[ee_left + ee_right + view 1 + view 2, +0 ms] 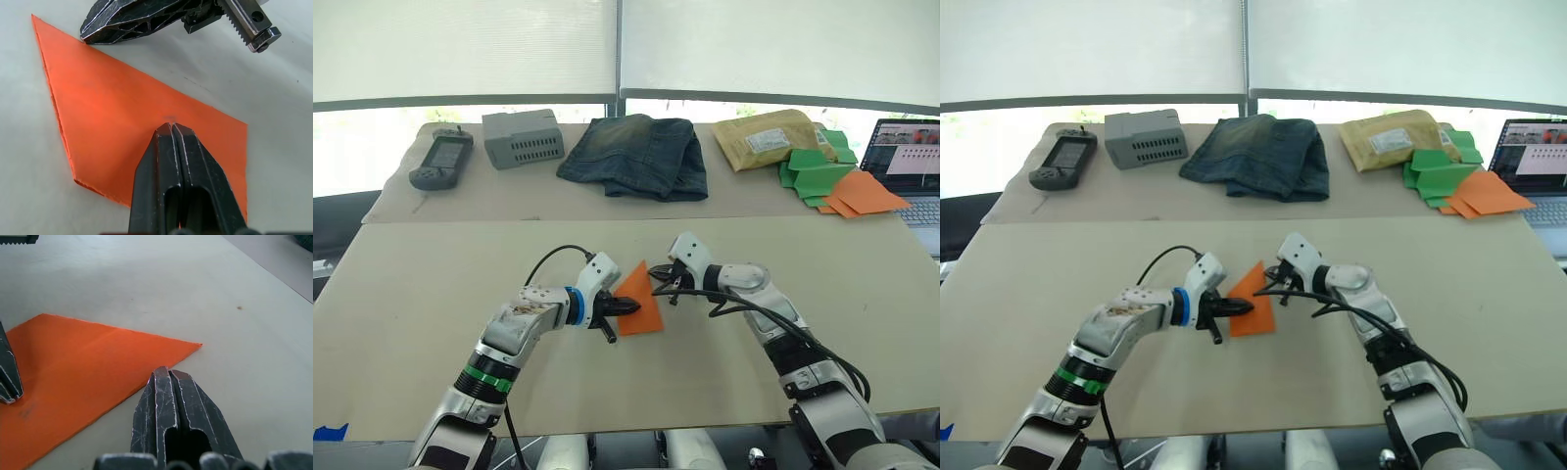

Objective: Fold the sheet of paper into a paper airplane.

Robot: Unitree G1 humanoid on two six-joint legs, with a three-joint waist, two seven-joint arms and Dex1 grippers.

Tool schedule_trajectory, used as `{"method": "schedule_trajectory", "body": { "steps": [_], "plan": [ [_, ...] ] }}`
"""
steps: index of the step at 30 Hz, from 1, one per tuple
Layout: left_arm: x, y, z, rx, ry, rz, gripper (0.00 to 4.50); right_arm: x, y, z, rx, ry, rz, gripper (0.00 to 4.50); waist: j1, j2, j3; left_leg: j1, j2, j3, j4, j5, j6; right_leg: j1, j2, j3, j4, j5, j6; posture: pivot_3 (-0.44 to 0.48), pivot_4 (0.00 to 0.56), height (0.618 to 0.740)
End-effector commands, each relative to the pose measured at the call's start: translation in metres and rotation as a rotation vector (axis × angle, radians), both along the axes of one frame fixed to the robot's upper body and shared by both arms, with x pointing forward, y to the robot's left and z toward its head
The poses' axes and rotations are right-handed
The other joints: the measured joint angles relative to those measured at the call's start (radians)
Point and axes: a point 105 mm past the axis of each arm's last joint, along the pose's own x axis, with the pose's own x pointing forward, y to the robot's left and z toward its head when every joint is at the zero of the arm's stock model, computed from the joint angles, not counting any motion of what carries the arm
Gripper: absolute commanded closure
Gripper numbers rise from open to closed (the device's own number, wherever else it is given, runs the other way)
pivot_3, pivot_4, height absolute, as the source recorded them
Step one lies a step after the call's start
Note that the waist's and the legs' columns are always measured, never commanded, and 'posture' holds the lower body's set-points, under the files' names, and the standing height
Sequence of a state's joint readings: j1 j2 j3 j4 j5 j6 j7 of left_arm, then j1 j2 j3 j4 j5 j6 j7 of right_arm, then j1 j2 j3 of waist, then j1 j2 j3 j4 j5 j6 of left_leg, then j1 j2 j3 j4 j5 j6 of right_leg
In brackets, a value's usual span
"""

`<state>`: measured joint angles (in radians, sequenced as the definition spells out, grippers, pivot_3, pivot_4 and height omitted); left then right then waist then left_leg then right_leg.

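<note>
Orange paper, thin and bright, folded into a flat pointed wedge point(639, 301), lies on the pale counter point(431, 294) between the two grippers. The left gripper point(628, 306) has its black fingers pressed together, nothing between them, tips resting on the paper's surface near its middle. The right gripper point(658, 286) is likewise closed on nothing; its tips sit at the paper's edge on the side away from the left gripper.

By my reading the sheet of paper is partway folded: layers show along one edge, but no wings or centre crease stand out. The step in hand looks like pressing a crease flat, one gripper pinning while the other runs the edge. The next move would call for a tip to get under a free edge of the paper while the other keeps it pinned, since thin paper slides easily on this smooth counter.

The left wrist view shows the doubled, stacked edge of the paper point(122, 112) and the right gripper's fingers point(127, 22) touching the far fold. The right wrist view shows the sharp corner of the wedge point(88, 357) just beside its own closed tips, and bare counter beyond.
</note>
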<state>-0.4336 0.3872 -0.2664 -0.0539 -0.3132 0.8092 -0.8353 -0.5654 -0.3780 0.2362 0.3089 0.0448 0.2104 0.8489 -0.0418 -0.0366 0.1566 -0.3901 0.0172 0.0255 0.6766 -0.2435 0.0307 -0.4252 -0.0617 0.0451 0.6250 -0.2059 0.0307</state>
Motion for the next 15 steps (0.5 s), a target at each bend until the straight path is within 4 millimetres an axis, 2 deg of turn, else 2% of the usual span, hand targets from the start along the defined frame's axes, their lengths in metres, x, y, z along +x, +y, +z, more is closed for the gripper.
{"method": "schedule_trajectory", "body": {
  "steps": [1,3,7,15],
  "plan": [
    [-0.002,0.004,-0.010,0.035,0.034,0.003,4.44,-0.012,0.002,0.039,0.126,-0.045,0.050,4.50,0.002,0.000,0.000,0.000,0.000,0.000,0.000,0.000,0.000,0.000,0.000,0.000,0.000,0.000,0.000,0.000,0.150,0.722],
    [-0.001,0.006,-0.010,0.036,0.033,0.011,4.44,-0.026,0.008,0.043,0.153,-0.013,0.103,4.50,0.002,0.000,0.000,0.000,0.000,0.000,0.000,0.000,0.000,0.000,0.000,0.000,0.000,0.000,0.000,0.000,0.150,0.722],
    [0.001,0.007,-0.010,0.036,0.033,0.020,4.44,-0.047,0.017,0.026,0.104,0.069,0.156,4.50,0.002,0.000,0.000,0.000,0.000,-0.001,0.000,0.000,0.000,0.000,0.000,0.000,0.000,-0.001,0.001,0.000,0.150,0.722],
    [0.002,0.007,-0.008,0.028,0.032,0.022,4.44,-0.048,0.017,-0.011,0.032,0.126,0.101,4.50,0.002,0.000,0.000,0.001,0.000,0.000,0.000,0.000,0.000,0.000,0.000,0.000,0.000,-0.001,0.001,0.000,0.150,0.722]
  ]
}}
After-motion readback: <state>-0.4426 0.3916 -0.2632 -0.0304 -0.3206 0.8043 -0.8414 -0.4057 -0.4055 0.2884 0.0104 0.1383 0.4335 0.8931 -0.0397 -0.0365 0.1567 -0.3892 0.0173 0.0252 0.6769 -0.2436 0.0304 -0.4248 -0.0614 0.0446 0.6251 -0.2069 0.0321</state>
